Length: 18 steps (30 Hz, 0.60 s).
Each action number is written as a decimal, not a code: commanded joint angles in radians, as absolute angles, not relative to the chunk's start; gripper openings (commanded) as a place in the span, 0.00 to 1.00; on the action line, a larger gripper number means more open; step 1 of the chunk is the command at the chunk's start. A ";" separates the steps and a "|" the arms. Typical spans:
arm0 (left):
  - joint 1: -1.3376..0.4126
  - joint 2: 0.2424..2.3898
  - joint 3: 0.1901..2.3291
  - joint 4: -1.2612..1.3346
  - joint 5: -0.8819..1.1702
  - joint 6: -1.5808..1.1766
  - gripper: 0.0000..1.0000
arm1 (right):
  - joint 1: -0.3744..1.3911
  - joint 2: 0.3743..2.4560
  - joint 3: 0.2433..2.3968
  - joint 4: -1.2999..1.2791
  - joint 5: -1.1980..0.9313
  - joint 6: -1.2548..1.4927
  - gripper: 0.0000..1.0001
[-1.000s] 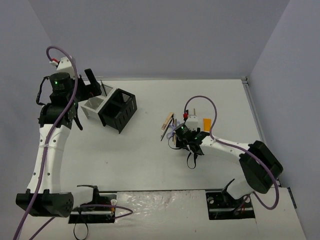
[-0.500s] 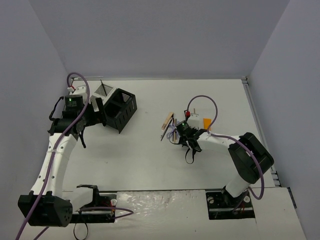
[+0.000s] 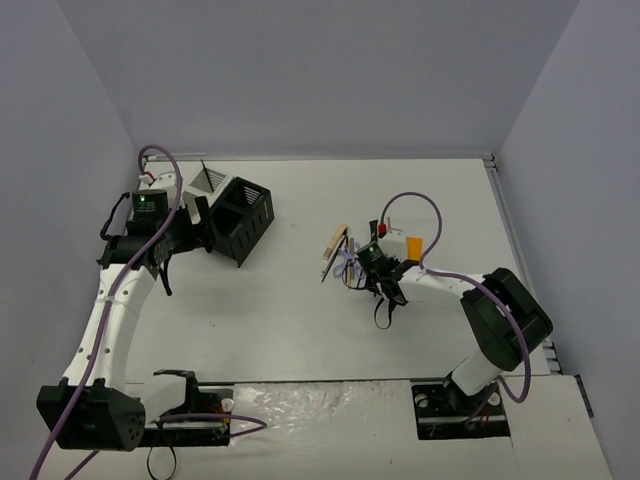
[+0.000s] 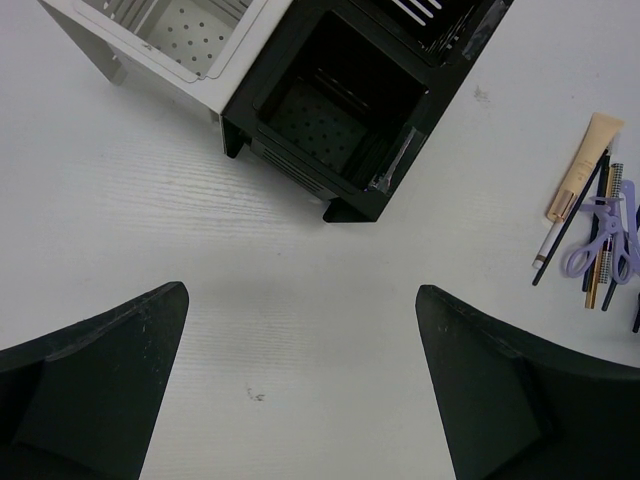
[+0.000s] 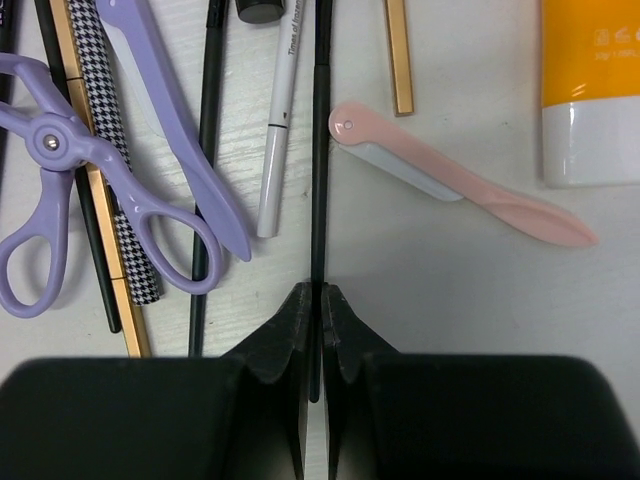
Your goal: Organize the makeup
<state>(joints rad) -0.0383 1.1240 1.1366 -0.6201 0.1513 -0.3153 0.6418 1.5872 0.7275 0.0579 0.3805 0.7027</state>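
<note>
The left claw (image 4: 300, 340) hangs with its fingers wide apart over the matte worktop (image 4: 300, 250), near the rigid black mesh box (image 4: 345, 115). Right of centre, the right claw (image 5: 316, 300) is pinched together on a thin, smooth black pencil (image 5: 320, 150). The pencil lies among the makeup (image 3: 337, 247), right of a glossy lilac looped piece (image 5: 48, 140). I judge this to be the pick-up step. The next move calls for a straight lift clear of the neighbours.

White left arm (image 3: 105, 310) is extended forward, its black two-finger left gripper (image 4: 302, 300) held wide apart. White right arm (image 3: 450, 285) is bent leftward, black right gripper (image 5: 317, 298) pinched onto a thin black pencil (image 5: 319, 150).
</note>
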 commanded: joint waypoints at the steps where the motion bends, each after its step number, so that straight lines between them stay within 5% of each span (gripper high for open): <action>1: -0.043 1.117 1.193 -0.574 0.207 -0.314 0.97 | 0.638 1.527 0.704 0.003 0.401 0.721 0.00; 18: -0.163 1.083 1.243 -0.455 0.466 -0.541 0.97 | 0.683 1.009 0.714 0.083 0.275 0.512 0.00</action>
<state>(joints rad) -0.0835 1.1001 1.1648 -0.5933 0.3633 -0.4133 0.6640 1.1413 0.6883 -0.0274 0.3450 0.6427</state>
